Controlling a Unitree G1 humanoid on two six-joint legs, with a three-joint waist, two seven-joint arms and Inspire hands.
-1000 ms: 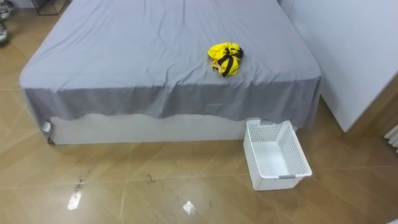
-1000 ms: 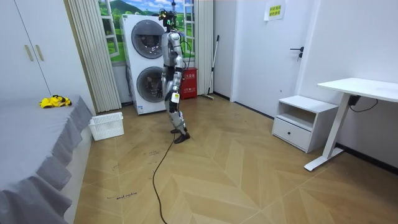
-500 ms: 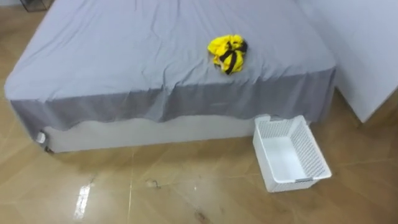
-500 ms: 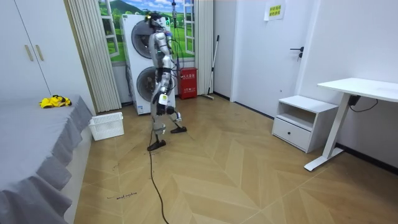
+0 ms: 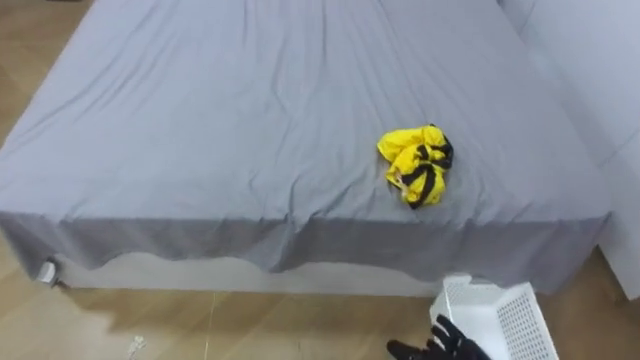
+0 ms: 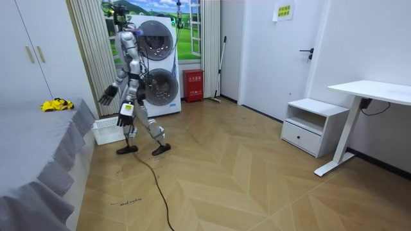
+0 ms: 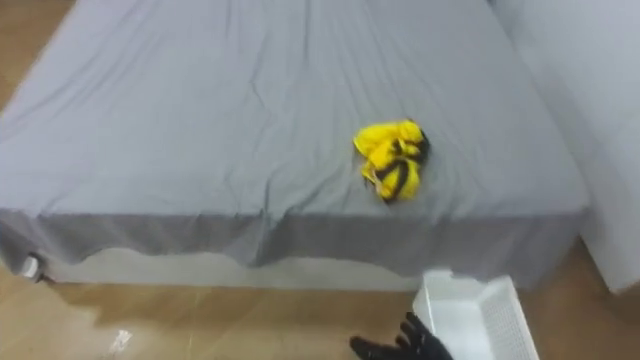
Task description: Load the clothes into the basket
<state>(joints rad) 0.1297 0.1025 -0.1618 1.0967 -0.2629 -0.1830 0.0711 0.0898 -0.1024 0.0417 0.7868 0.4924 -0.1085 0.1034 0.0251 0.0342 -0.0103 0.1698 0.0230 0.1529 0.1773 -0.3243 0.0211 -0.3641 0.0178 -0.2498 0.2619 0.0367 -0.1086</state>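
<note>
A crumpled yellow-and-black garment (image 5: 417, 165) (image 7: 392, 160) lies on the grey bed (image 5: 220, 130), near its front right corner; in the room view the garment (image 6: 56, 104) sits at the far left. A white slatted basket (image 5: 500, 318) (image 6: 110, 130) stands empty on the floor by that corner. I stand mid-stride on the wood floor just beside the basket, facing the bed. My right hand (image 5: 445, 345) (image 7: 405, 345) (image 6: 106, 97) reaches forward, open and empty, low beside the basket's near rim. My left hand (image 6: 124, 119) hangs at my side.
A white wardrobe (image 5: 590, 60) runs along the bed's right side. Behind me stand stacked washing machines (image 6: 157, 64), a curtain (image 6: 96, 58) and a red box (image 6: 192, 86). A white nightstand (image 6: 310, 125) and desk (image 6: 372, 93) are across the room.
I have walked from the washing machines towards the bed and basket. The eye view has closed in on the bed's edge, and my right hand has come into its bottom edge.
</note>
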